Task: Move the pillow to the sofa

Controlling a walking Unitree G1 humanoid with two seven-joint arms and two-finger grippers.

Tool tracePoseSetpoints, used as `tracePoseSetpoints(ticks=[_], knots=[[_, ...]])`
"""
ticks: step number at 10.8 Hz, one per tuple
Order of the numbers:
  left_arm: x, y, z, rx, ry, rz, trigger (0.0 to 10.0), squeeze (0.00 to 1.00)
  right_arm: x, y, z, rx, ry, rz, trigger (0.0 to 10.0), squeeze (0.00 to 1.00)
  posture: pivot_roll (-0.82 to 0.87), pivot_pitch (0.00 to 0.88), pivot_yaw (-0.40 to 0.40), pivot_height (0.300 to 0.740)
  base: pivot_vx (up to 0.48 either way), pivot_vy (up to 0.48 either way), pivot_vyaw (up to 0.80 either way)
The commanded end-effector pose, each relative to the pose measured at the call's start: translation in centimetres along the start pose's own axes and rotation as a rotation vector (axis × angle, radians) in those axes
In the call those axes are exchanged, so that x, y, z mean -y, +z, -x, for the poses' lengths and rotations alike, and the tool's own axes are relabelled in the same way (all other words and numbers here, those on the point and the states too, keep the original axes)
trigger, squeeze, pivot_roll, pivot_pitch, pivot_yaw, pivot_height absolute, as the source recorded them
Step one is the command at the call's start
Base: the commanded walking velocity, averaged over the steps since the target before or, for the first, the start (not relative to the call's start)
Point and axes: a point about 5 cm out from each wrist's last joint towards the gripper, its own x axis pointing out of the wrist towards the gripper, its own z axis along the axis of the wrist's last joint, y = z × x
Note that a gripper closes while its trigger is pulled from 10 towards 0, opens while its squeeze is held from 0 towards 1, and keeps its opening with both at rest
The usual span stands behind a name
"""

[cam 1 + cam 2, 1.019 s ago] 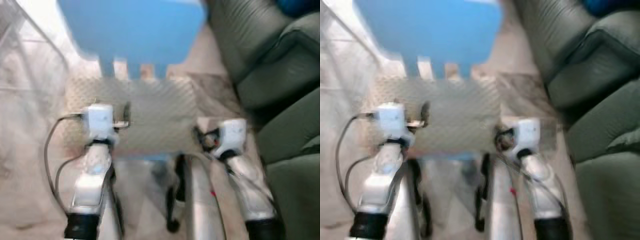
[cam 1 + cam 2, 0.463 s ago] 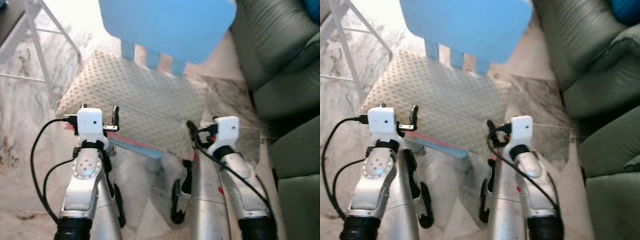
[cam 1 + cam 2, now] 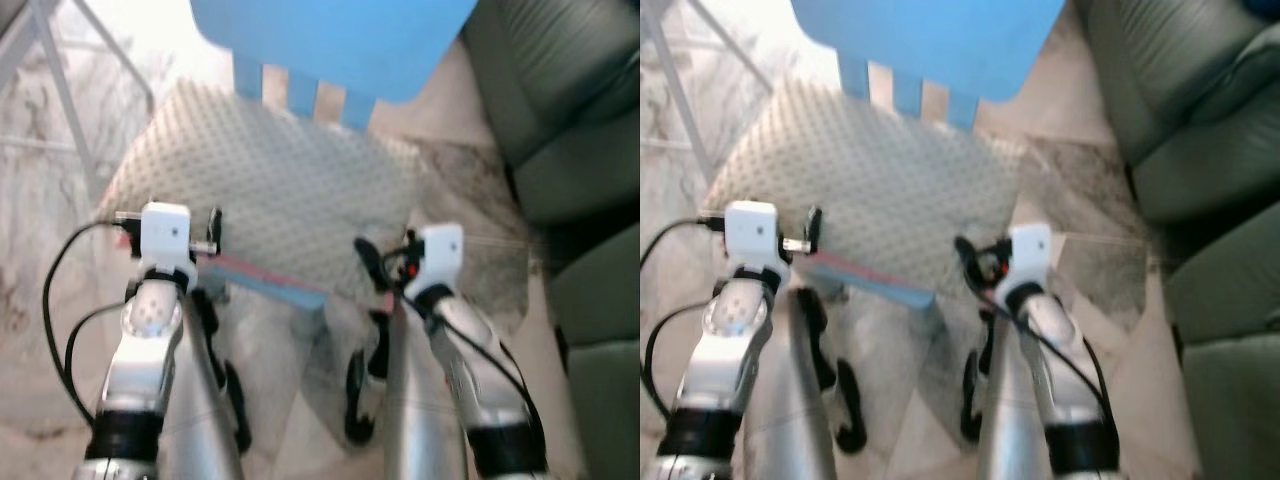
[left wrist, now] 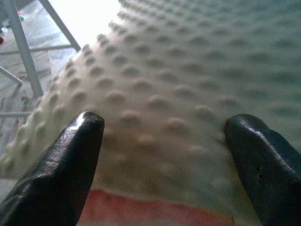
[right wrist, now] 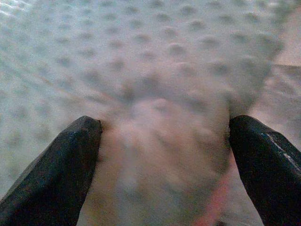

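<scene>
The cream pillow (image 3: 265, 190), covered in little raised bumps, lies on the seat of a blue chair (image 3: 330, 40), under its backrest. Its near edge hangs a bit past the front of the seat, where a strip of pink and blue shows underneath. The dark green sofa (image 3: 560, 130) stands just off to the robot's right, close by the chair across a narrow strip of marbled floor (image 3: 40, 230).

Both arms are up and reaching in at the pillow's near edge. The left hand (image 4: 164, 155) is spread wide, one black finger to each side of the bumpy fabric, with the near edge of the pillow sitting between them; I can't tell for certain whether the fingertips (image 4: 82, 129) are touching the cover or just short of it. The right hand (image 5: 164, 160) is likewise wide open, with the pillow's near right corner bulging into the gap between its fingers. Neither hand has closed on anything.

So, by my reckoning, the job is barely begun: the robot has got itself squared up to the chair and has both hands framed around the pillow's edge, but the pillow is not gripped or lifted. What remains is nearly everything: pinching the two hands shut on the edge, raising the pillow clear of the seat and backrest, turning toward the right, and setting it down on the sofa cushions.
</scene>
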Motion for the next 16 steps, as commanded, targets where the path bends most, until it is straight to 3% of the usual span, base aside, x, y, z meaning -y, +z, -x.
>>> tracePoseSetpoints(ticks=[1,3,6,7,8,9,10,16], knots=[[0.2,-1.1,-0.3,-0.042,-0.053,-0.004,10.0,0.00,-0.9,-0.3,-0.4,-0.029,0.079,-0.047,10.0,0.00,0.00,0.364,-0.044,0.468,0.000,0.000,0.00],[0.3,-0.9,-2.4,-0.026,-0.089,0.035,10.0,0.00,-2.3,0.3,-1.6,-0.032,0.180,-0.109,10.0,0.00,0.00,0.370,-0.041,0.468,0.000,0.000,0.00],[1.1,-1.3,-4.2,-0.070,-0.151,0.014,10.0,0.00,-2.0,-1.6,-3.1,-0.182,0.114,-0.113,10.0,0.00,-0.01,0.373,-0.042,0.468,0.000,0.000,0.00],[1.6,-2.0,-4.3,-0.100,-0.177,0.035,10.0,0.23,-2.0,-1.9,-3.4,-0.202,0.113,-0.114,10.0,0.00,-0.02,0.376,-0.045,0.468,0.000,0.000,0.00],[2.3,-2.8,-4.3,-0.129,-0.226,0.044,10.0,0.82,-1.8,-2.5,-3.6,-0.240,0.092,-0.106,10.0,0.00,-0.01,0.378,-0.048,0.468,0.000,0.000,0.00],[2.9,-3.9,-3.7,-0.183,-0.280,0.036,0.0,0.00,-1.2,-3.4,-3.6,-0.292,0.042,-0.117,4.0,0.00,-0.01,0.378,-0.049,0.468,0.000,0.000,0.00],[3.4,-4.7,-3.3,-0.215,-0.334,0.039,0.0,0.00,-1.0,-3.8,-3.6,-0.313,0.025,-0.126,0.0,0.00,-0.01,0.377,-0.050,0.468,0.000,0.000,0.00],[3.7,-5.0,-3.4,-0.228,-0.415,0.035,0.0,0.00,-0.3,-4.0,-3.9,-0.322,-0.021,-0.123,0.0,0.00,-0.02,0.366,-0.043,0.468,0.000,0.000,0.00]])
